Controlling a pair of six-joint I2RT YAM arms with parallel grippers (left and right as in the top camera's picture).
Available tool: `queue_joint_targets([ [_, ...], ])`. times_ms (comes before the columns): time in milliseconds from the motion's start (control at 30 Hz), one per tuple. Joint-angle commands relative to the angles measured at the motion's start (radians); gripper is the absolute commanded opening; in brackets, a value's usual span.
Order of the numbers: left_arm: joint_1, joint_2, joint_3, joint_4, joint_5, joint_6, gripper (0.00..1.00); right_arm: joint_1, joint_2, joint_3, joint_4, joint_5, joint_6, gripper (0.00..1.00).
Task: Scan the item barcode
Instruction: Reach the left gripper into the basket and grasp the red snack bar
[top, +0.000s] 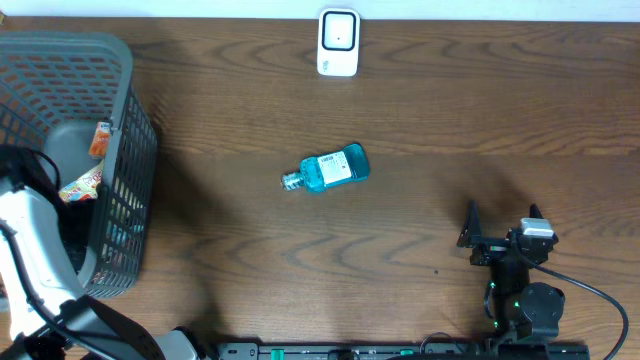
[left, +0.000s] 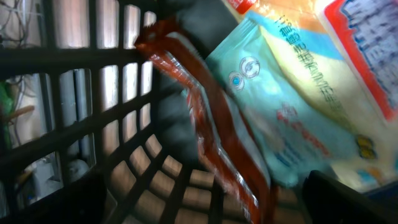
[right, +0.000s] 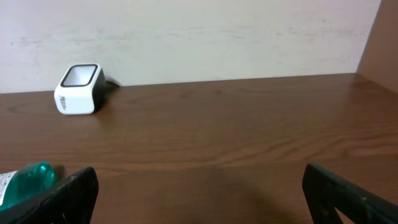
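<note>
**If the left jaws close where they are, they may take two packets or snag the basket**

Since the left arm (top: 28, 235) reaches down into the basket (top: 128, 140) at the left end of the worktop (top: 430, 120), the item to be scanned is most likely one of the packets inside. Its jaws stand wide apart and hold nothing. The wrist view shows a red-brown wrapper (left: 211, 143) lying against a pale blue packet (left: 273, 106), with a cream packet (left: 298, 37) overlapping that one. Packed so close, they invite a double pick, or a pinch on a loose edge that slips out during the lift. The wrapper also leans near the basket's grid wall, so one jaw could catch a bar. No barcode shows on any packet, so a picked item might reach the scanner (top: 338, 42), at the far edge of the worktop, wrong side up.

A blue bottle (top: 330, 168) lies on its side mid-worktop, between the basket and the right arm. Whether it needs scanning cannot be told, but it would probably roll if brushed. The right jaws, also wide apart and empty, sit well clear near the front edge.
</note>
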Motion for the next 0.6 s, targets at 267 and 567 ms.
queue_joint_targets([
  [267,0.005,0.002,-0.274,0.235,0.008,-0.018,0.98,0.009,-0.005,-0.002,-0.002,0.001,-0.005,0.99],
  [567,0.004,0.002,-0.420,0.374,0.008,-0.018,0.40,0.009,-0.005,-0.002,-0.002,0.001,-0.005,0.99],
])
